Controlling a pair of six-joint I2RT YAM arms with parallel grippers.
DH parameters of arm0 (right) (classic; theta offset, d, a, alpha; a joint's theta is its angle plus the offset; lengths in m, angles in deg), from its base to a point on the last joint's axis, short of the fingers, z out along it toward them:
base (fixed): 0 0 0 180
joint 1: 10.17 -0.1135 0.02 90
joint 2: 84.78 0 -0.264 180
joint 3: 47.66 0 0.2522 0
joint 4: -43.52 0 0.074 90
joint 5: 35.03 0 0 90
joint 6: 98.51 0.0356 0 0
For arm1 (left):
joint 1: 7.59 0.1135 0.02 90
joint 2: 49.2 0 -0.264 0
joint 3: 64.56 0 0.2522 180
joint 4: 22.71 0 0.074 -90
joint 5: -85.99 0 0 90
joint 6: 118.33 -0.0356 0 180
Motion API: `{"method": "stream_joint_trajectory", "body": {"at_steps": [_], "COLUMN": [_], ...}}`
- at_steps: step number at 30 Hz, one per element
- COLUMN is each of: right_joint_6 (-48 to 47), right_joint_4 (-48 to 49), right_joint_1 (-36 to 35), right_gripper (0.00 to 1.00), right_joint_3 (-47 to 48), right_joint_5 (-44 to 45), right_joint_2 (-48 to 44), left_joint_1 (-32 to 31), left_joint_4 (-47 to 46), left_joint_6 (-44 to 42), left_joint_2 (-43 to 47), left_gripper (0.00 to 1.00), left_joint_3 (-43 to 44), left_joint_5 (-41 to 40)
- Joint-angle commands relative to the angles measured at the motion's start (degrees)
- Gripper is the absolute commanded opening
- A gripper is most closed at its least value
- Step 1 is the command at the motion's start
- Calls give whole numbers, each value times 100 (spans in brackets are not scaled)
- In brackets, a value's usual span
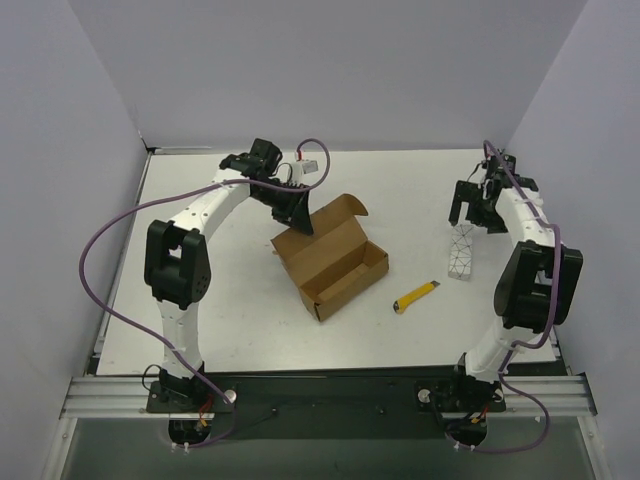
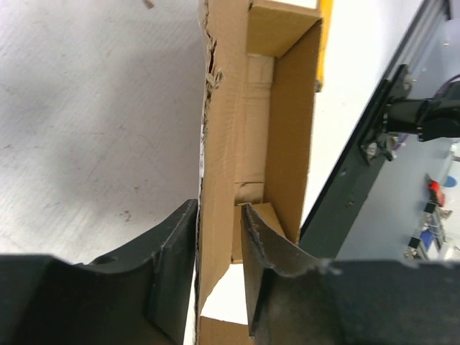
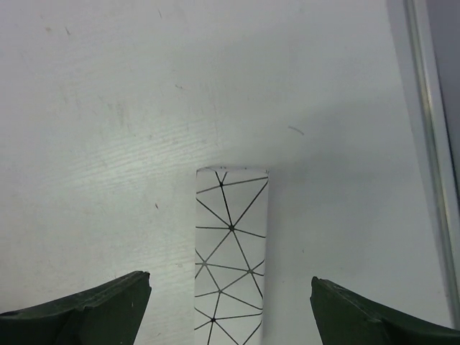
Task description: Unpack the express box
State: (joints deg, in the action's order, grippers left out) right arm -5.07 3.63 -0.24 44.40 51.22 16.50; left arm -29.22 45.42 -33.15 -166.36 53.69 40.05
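Express box (image 1: 332, 256), one unit, lies open at table centre with its flap raised on the far side. Left gripper (image 1: 297, 213) sits at the box's far-left end. Its fingers (image 2: 169, 251) straddle one cardboard wall; whether they clamp it cannot be told. Right gripper (image 1: 478, 222), far right, is spread wide and empty over one white patterned block (image 1: 462, 252). One yellow utility knife (image 1: 416, 297) lies right of the box.

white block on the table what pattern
Black-line triangle mesh on the white block; right wrist view shows it best.
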Motion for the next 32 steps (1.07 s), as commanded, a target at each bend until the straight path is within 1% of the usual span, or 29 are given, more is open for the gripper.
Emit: {"method": "stream_joint_trajectory", "body": {"at_steps": [1,3,4,5,7,8,10,11,15,19,22,25,26,27,32], "right_joint_6": [-292,-493,-450,-398,-153,-73,-89,-289,-511,-380,-257,-90,-55,-54,-89], "right_joint_4": [-918,-1226,-1393,-1421,-1421,-1430,-1517,-1561,-1764,-1781,-1825,-1834,-1834,-1843,-1826], "right_joint_1": [0,-35,-79,-184,-299,-438,-614,-702,-1124,-1257,-1380,-1406,-1415,-1424,-1433], "right_gripper": [99,100,100,100,100,100,100,100,100,100,100,100,100,100,100], "right_joint_3": [931,1325,1389,1424,1407,1416,1425,1416,1425,1617,2039,2400,2479,2584,2936], "right_joint_5": [-264,-495,-382,-224,205,625,1067,1348,1754,1404,1245,1131,1157,1166,1070], "right_joint_2": [-81,-73,-99,-143,-300,-362,-494,-529,-749,-1013,-1127,-1171,-1171,-1163,-1171], "left_joint_1": [44,88,106,158,194,220,247,264,492,790,1045,1213,1231,1249,1240], "left_joint_4": [-207,-321,-356,-426,-445,-410,-340,-244,-251,-418,-585,-585,-568,-559,-532], "left_joint_6": [7,42,112,139,122,87,-71,-133,-239,-82,25,-71,-115,-159,-362], "left_joint_2": [352,352,343,335,335,326,317,308,273,273,256,203,185,185,203], "left_gripper": [42,45,47,63,88,94,95,95,96,97,97,97,97,97,97], "left_joint_3": [265,283,291,309,449,519,773,853,1222,1513,1662,1803,1829,1864,1944], "left_joint_5": [727,990,1078,1140,1132,1106,940,878,605,219,7,-396,-519,-816,-1390]}}
